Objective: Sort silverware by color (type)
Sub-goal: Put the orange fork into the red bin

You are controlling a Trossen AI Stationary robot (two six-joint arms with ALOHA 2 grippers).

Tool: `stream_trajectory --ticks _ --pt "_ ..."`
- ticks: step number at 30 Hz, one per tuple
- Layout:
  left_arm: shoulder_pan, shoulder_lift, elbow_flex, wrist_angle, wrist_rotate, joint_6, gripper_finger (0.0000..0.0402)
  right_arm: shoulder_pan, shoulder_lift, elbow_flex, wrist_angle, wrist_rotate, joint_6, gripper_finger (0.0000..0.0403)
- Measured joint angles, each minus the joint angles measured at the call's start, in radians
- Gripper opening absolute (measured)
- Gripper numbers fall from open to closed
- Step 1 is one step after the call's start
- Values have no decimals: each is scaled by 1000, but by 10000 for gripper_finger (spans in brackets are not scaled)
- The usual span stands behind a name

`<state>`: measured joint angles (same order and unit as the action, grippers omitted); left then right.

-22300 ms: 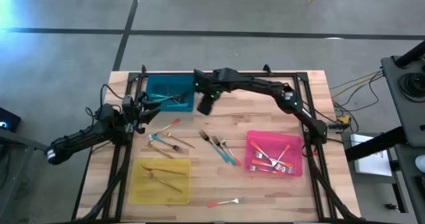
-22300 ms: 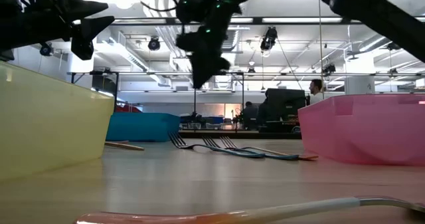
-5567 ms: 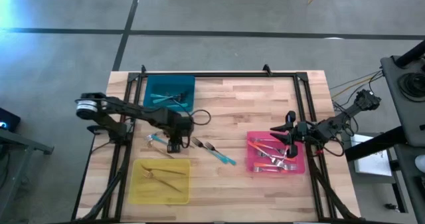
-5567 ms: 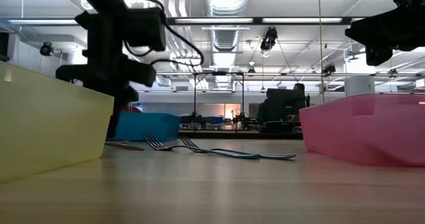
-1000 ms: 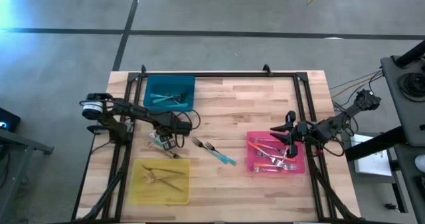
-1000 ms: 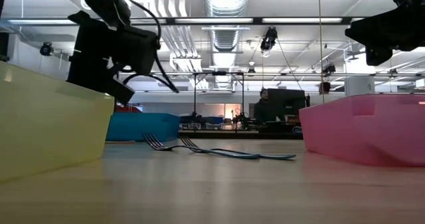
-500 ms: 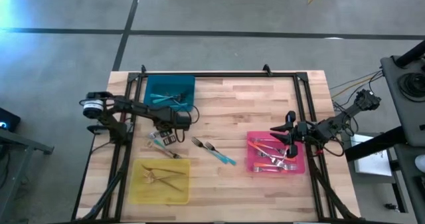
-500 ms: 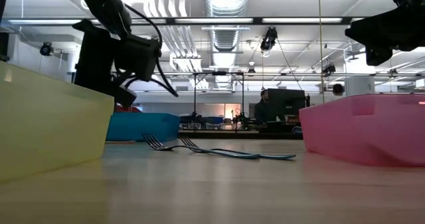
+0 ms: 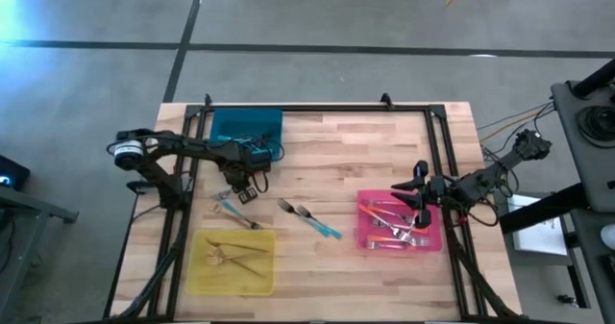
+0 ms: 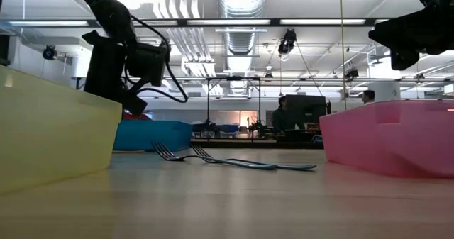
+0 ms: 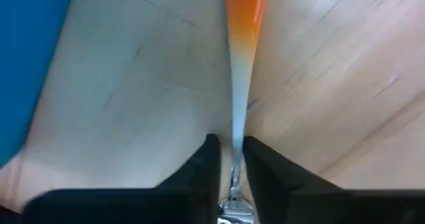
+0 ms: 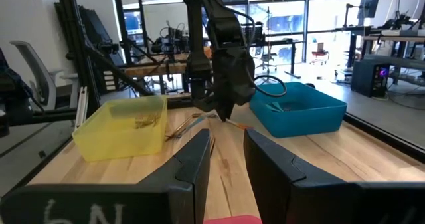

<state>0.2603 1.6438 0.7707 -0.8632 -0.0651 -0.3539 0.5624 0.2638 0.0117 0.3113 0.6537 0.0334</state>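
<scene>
Meanwhile, the left pincer (image 9: 248,188) hung just beside the teal tray (image 9: 246,132), its fingers (image 11: 204,167) still closing around the metal end of a coral-handled fork (image 11: 240,84) over the table (image 9: 365,161). The right pincer (image 9: 404,197) waited over the pink tray (image 9: 434,242), fingers apart and empty. Two teal forks (image 9: 309,216) lay mid-table.
</scene>
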Motion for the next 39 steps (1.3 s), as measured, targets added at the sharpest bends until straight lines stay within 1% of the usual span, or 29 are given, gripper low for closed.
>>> stream_trajectory --ticks 2,4,10,15,21,28,30,35,39 --pt "0 6 14 -14 5 -11 22 0 0 0 0 0 0 86" --pt "0 9 26 -26 7 -40 7 0 0 0 0 0 0 86" --pt "-9 14 89 -74 2 -74 2 0 0 0 0 0 0 86" --pt "-21 9 205 -142 -1 -50 1 0 0 0 0 0 0 86" --pt "-51 6 365 -127 -3 -32 0 0 0 0 0 0 0 86" --pt "-141 7 535 83 -5 5 0 0 0 0 0 0 0 86" --pt "-169 7 559 156 -28 12 0 0 0 0 0 0 0 86" --pt "-225 7 570 392 -67 62 0 0 0 0 0 0 0 86" --pt "-256 7 510 701 -67 91 0 0 1 0 0 0 0 86"
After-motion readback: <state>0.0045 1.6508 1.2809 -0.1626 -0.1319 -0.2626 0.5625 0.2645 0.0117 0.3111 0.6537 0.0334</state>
